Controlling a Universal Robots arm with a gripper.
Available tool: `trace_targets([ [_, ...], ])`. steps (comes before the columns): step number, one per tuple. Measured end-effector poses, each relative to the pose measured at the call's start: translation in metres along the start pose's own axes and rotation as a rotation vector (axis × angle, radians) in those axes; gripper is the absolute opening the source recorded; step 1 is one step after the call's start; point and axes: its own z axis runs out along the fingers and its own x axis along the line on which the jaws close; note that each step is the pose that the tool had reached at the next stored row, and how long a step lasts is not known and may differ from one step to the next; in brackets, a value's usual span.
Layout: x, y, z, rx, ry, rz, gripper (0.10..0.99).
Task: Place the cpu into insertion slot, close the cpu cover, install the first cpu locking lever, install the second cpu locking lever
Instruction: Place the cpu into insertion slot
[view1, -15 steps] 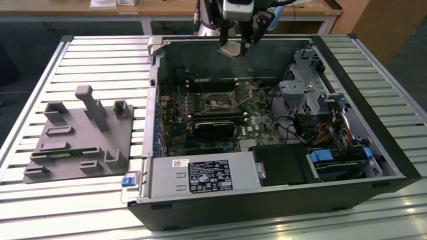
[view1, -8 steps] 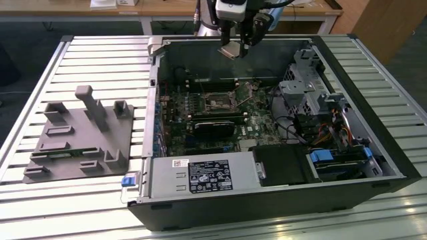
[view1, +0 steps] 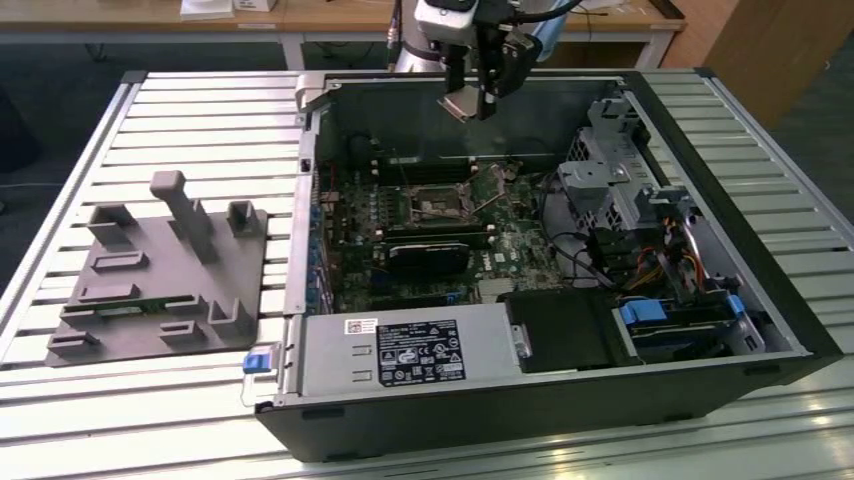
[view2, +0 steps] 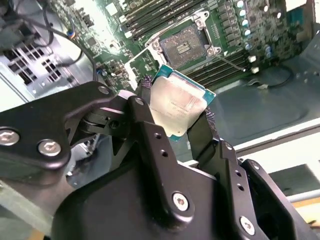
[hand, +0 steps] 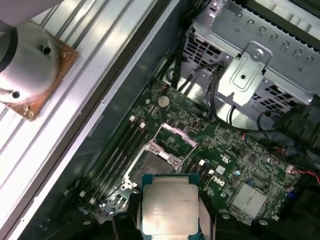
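As the exterior view looks down on the open computer case (view1: 787, 340) on the slatted table (view1: 200, 110), we see the gripper (view1: 474, 100) at the upper middle of the frame, above the case's far wall. Its jaws pinch the cpu (view1: 463, 104), which hangs tilted in the air. The insertion slot (view1: 438, 208) lies well below it, at the centre of the green motherboard (view1: 501, 262), and a grey fixture tray (view1: 147, 270) sits on the table toward the exterior view's left.

In the second wrist view we look past the black fingers (view2: 150, 130) of the gripper (view2: 177, 105). They are closed on two opposite edges of the cpu (view2: 180, 107), whose dull silver top faces the camera. Beyond it the insertion slot (view2: 185, 42) shows its dark centre uncovered, well apart from the chip.

In the first wrist view the cpu (hand: 170, 207) is again clamped in the gripper (hand: 170, 222). The insertion slot (hand: 150, 167) lies bare beyond it, and the cpu cover (hand: 176, 136) is a thin silver frame at the socket's edge, swung clear of the dark centre.
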Motion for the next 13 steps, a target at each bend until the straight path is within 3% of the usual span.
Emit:
trace_targets([
  [13,0.0019,-0.0023,0.0044,-0.001,-0.0137,0.154,0.541],
])
